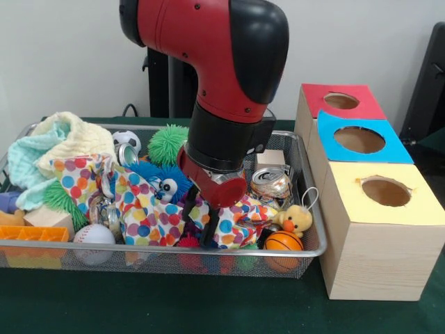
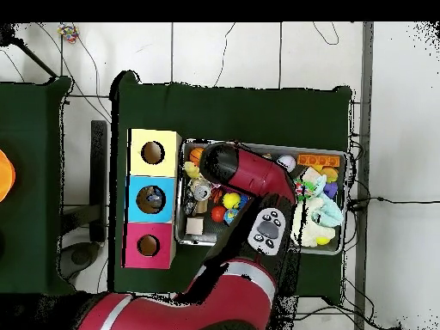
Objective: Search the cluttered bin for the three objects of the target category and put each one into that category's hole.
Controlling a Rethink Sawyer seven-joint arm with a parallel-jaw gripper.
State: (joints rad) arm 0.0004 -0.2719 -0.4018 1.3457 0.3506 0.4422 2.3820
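From the front, one wide wire-mesh bin (image 1: 306, 252) sits on the green table (image 1: 208, 306), and three wooden boxes stand in a row just beside its right-hand end: the red-topped box (image 1: 361, 104) farthest, the blue-topped box (image 1: 389, 146) in the middle and the yellow-topped box (image 1: 375, 257) nearest the camera, each with one round hole; the blue hole (image 1: 359, 140) is open and something lies in it. Inside the bin I count one baseball (image 1: 93, 234), one small soccer ball (image 1: 126, 139), one mini basketball (image 1: 283, 241), one green spiky ball (image 1: 167, 144), one yellow duck toy (image 1: 297, 220), one crushed silver can (image 1: 270, 184), two plain wooden blocks (image 1: 270, 159), one orange plastic brick (image 1: 33, 234) and a polka-dot cloth (image 1: 142, 209) spread across the middle, with a pale yellow and mint cloth (image 1: 55, 149) heaped at the bin's left end. The gripper (image 1: 200, 221) reaches down into the bin at the polka-dot cloth; its dark fingers stand against the fabric, but I cannot tell whether they are pinching it. From overhead, the same three boxes line up beside the bin (image 2: 344, 249), the blue hole (image 2: 151, 199) between the yellow one and the red one, and the red arm (image 2: 245, 172) crosses over the bin, hiding the gripper.
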